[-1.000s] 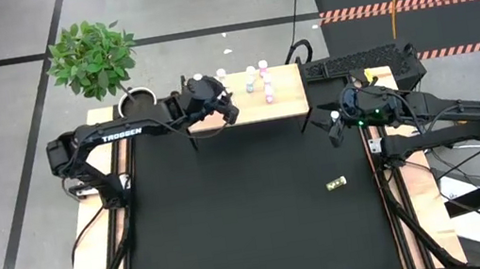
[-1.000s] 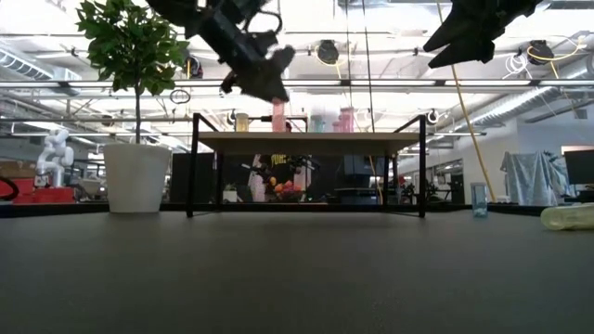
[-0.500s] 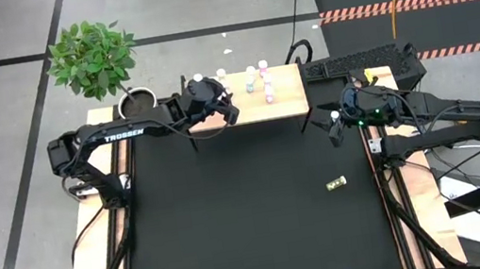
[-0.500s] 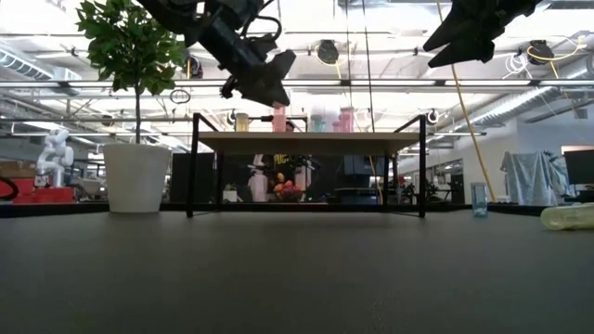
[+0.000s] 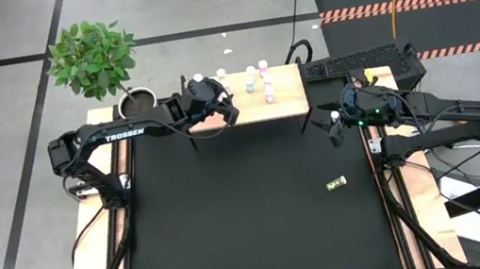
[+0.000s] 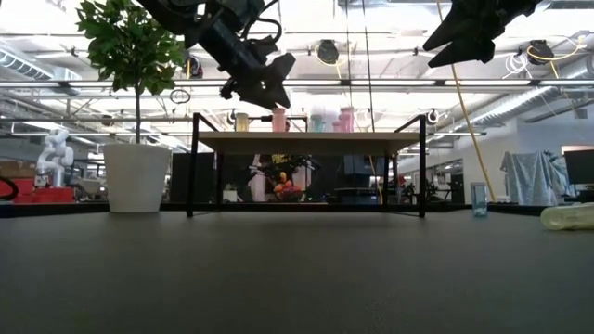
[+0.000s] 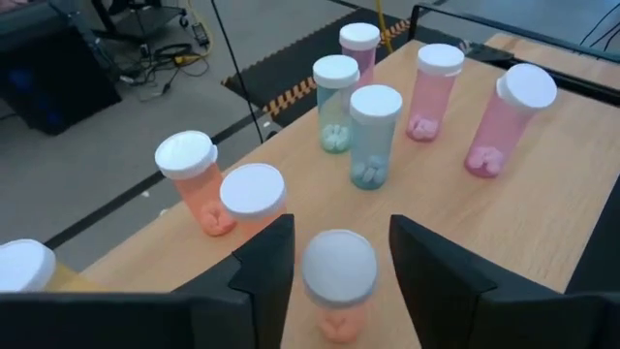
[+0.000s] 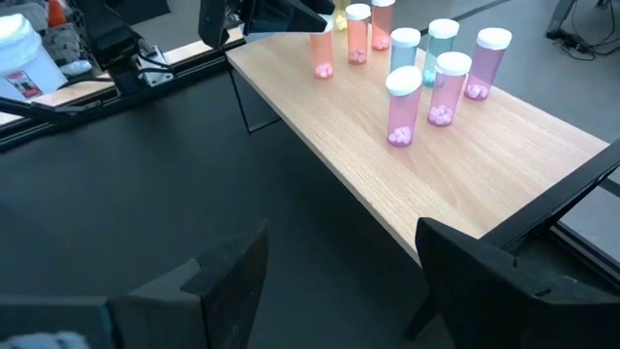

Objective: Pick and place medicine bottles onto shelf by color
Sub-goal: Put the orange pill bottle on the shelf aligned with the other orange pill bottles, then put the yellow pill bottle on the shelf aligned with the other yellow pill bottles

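pale wood is being used as the shelf (image 5: 284,99) top, where the medicine bottles (image 7: 373,134) are being kept upright, white caps up. an orange bottle (image 7: 336,288) is being straddled by the left gripper (image 7: 334,267), its fingers parted and apart from the sides. the right gripper (image 8: 334,262) is being held wide open and empty. a yellow bottle (image 5: 336,182) is lying sideways on the black mat (image 5: 234,221).
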`<state>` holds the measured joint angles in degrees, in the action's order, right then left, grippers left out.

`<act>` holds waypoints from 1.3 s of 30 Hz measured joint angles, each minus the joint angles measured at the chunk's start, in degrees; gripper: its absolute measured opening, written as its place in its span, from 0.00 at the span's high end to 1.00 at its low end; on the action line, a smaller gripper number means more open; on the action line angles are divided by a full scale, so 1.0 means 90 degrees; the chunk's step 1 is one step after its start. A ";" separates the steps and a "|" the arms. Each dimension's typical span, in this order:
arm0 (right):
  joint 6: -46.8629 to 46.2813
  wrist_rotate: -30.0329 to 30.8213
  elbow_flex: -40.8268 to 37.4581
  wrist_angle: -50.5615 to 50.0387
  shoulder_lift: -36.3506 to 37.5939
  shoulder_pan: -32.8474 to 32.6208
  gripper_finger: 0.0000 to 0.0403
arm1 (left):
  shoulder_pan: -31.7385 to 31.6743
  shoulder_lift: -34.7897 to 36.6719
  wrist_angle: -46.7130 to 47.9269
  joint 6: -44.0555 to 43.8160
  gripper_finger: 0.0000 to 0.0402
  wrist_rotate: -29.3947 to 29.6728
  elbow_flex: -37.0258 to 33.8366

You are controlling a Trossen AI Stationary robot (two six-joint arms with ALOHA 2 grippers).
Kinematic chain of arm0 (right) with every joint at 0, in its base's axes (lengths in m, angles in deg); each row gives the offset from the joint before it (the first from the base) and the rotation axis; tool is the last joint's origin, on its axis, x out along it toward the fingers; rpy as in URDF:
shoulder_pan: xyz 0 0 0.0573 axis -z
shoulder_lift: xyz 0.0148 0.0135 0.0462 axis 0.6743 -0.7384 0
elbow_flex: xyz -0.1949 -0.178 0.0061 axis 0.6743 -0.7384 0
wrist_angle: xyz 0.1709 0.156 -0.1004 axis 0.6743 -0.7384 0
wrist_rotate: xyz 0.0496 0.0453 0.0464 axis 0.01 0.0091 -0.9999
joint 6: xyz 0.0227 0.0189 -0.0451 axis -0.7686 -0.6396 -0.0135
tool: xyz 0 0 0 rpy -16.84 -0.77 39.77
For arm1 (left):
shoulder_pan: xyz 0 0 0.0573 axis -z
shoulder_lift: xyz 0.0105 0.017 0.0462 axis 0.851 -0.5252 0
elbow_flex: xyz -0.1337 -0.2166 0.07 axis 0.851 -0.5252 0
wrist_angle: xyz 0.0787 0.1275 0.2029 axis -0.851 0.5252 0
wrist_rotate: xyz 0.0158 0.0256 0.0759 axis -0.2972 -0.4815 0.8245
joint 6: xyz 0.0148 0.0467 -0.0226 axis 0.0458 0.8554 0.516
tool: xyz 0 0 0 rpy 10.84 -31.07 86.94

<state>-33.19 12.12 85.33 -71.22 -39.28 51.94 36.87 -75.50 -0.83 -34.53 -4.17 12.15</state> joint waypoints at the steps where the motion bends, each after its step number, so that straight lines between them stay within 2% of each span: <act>1: -0.0016 -0.0001 0.0000 0.0000 0.0000 0.0000 0.36 | 0.0000 0.0000 0.0000 0.0007 0.56 0.0000 0.0000; 11: -0.0018 -0.0002 0.0000 0.0001 0.0000 0.0000 0.36 | 0.0069 0.0172 0.0068 0.0371 0.40 -0.0050 0.0093; 16: 0.0154 -0.0006 0.0000 0.0044 -0.0002 0.0002 0.36 | 0.0252 0.0802 0.0348 0.0559 0.33 -0.0055 0.0228; 21: 0.0574 -0.0075 0.0000 0.0281 -0.0024 0.0002 0.36 | 0.0560 0.1490 0.0792 0.0247 0.29 -0.0051 0.0219; 25: 0.0558 -0.0426 0.0000 0.0963 -0.0022 0.0005 0.36 | 0.0975 0.1796 0.1083 -0.0194 0.30 -0.0021 0.0223; 28: 0.0150 -0.0507 0.0000 0.1110 -0.0022 0.0015 0.36 | 0.1317 0.1858 0.1280 -0.0495 0.33 0.0061 0.0214; 39: -0.2041 -0.1342 -0.0106 -0.1226 -0.0214 -0.0091 0.36 | 0.2211 0.1746 0.1632 -0.1467 0.41 0.0066 0.0035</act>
<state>-51.56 0.04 84.37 -82.25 -41.21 51.13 56.76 -59.78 13.86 -47.74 -3.58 12.46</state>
